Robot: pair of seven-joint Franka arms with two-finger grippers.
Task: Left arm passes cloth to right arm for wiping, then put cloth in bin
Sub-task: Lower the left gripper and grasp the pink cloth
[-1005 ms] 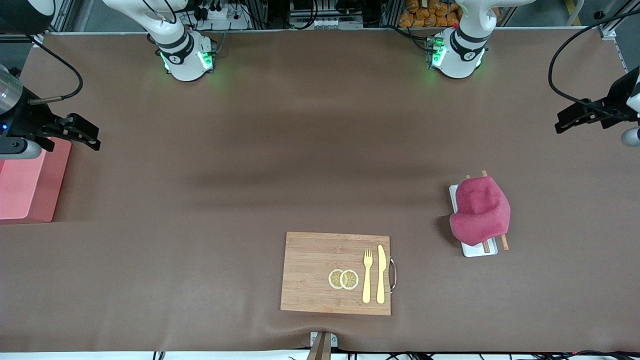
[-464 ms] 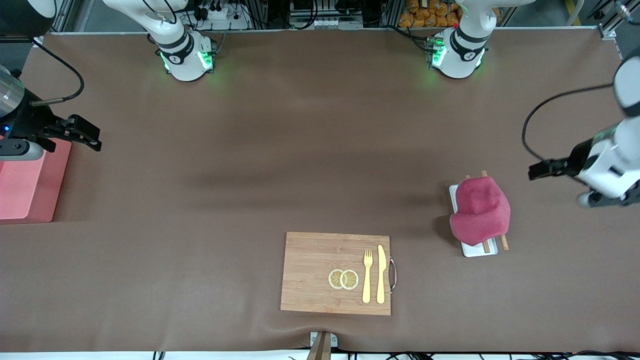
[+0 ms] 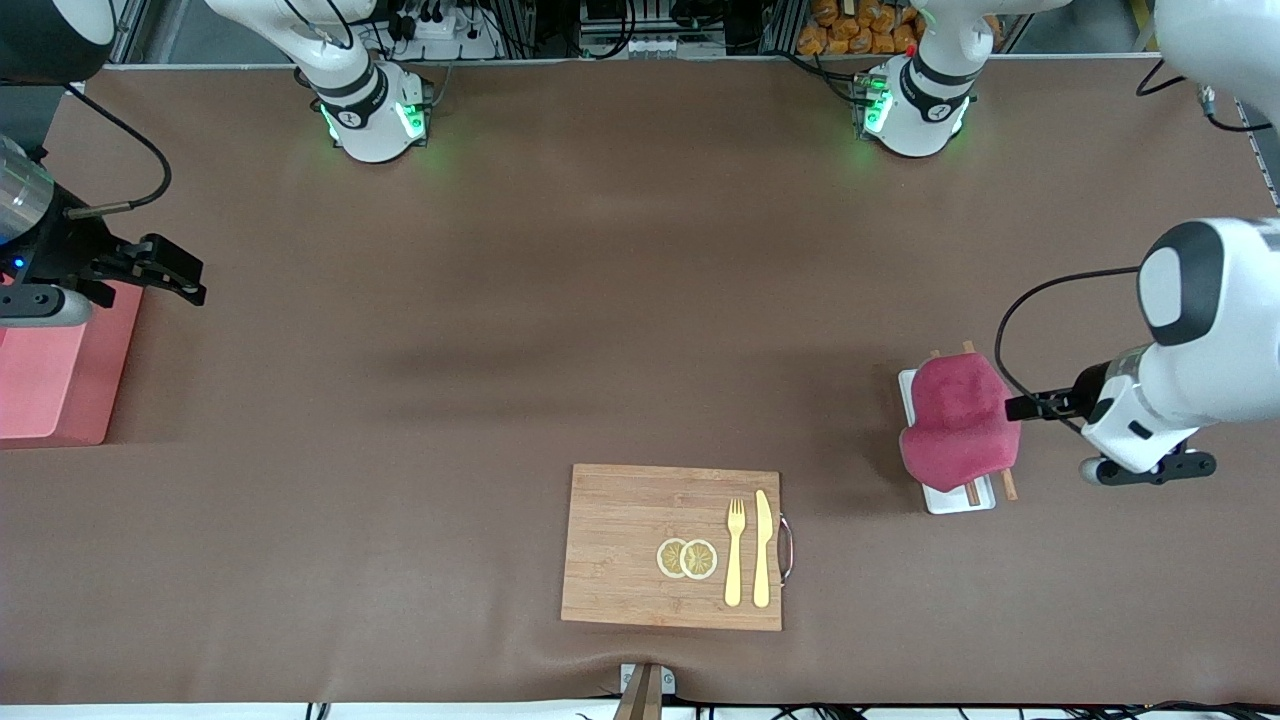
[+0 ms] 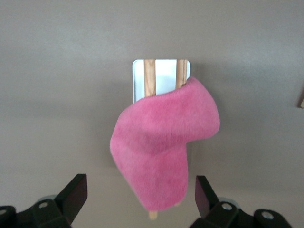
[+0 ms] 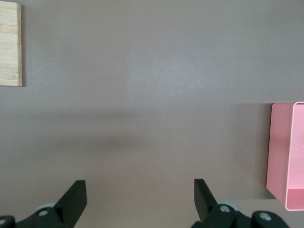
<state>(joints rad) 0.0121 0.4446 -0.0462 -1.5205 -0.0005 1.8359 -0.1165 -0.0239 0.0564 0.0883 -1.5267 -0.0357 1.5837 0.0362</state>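
The crimson-pink cloth (image 3: 960, 420) lies draped over a flat white tray (image 3: 950, 500) and two wooden sticks, toward the left arm's end of the table. My left gripper (image 3: 1018, 408) is open and empty, up in the air right beside the cloth. In the left wrist view the cloth (image 4: 166, 142) lies just ahead of the gripper (image 4: 140, 195), between the lines of the two fingers (image 4: 73, 194). My right gripper (image 3: 175, 272) is open and empty, over the table beside the salmon-pink bin (image 3: 55, 385). The bin also shows in the right wrist view (image 5: 285, 152), beside the gripper (image 5: 138, 198).
A wooden board (image 3: 672, 545) with two lemon slices (image 3: 686, 558), a fork (image 3: 735, 550) and a knife (image 3: 762, 548) lies nearer to the front camera, mid-table. Its corner shows in the right wrist view (image 5: 9, 45). The tray's bare end (image 4: 161, 76) shows past the cloth.
The left arm has swung down from the table's end and brought its gripper beside the cloth. The right gripper has hardly moved. The cloth has not moved.
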